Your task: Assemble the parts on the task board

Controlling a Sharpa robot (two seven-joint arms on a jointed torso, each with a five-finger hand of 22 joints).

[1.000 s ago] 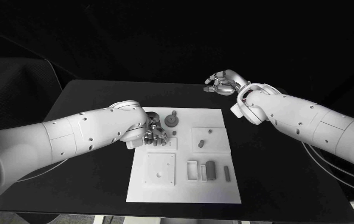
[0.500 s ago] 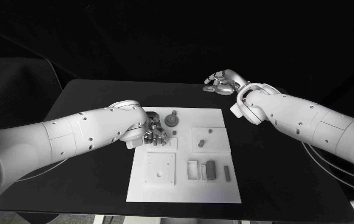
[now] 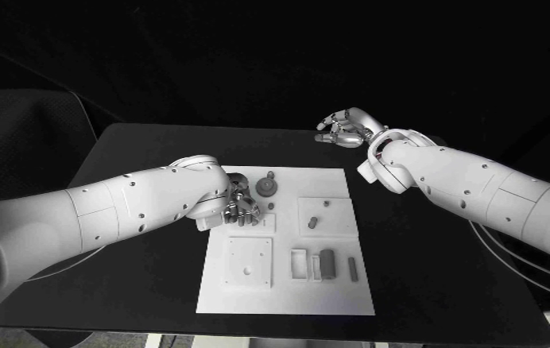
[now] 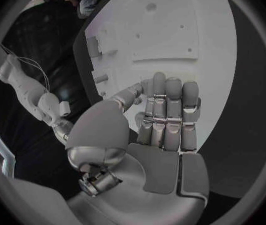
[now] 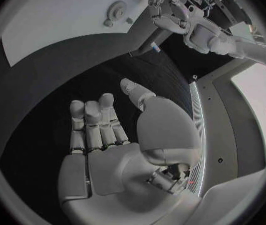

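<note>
The white task board (image 3: pixel 287 284) lies in the middle of the black table. My left hand (image 3: pixel 238 206) hovers low over the board's far left part, fingers stretched side by side above the plate (image 4: pixel 170 35), with nothing in the palm (image 4: pixel 164 120). A round grey part (image 3: pixel 267 187) sits just beside it. A small grey part (image 3: pixel 313 222) lies in a square recess, and two long grey parts (image 3: pixel 328 263) rest near the board's right edge. My right hand (image 3: pixel 344 132) hangs over bare table beyond the board's far right corner, fingers loosely spread (image 5: pixel 107 135) and holding nothing.
A raised white square block (image 3: pixel 250 262) with a small hole stands on the board's near left. Black table (image 3: pixel 424 268) surrounds the board on all sides. From the right wrist the board (image 5: pixel 57 20) and my left hand (image 5: pixel 170 15) are seen at a distance.
</note>
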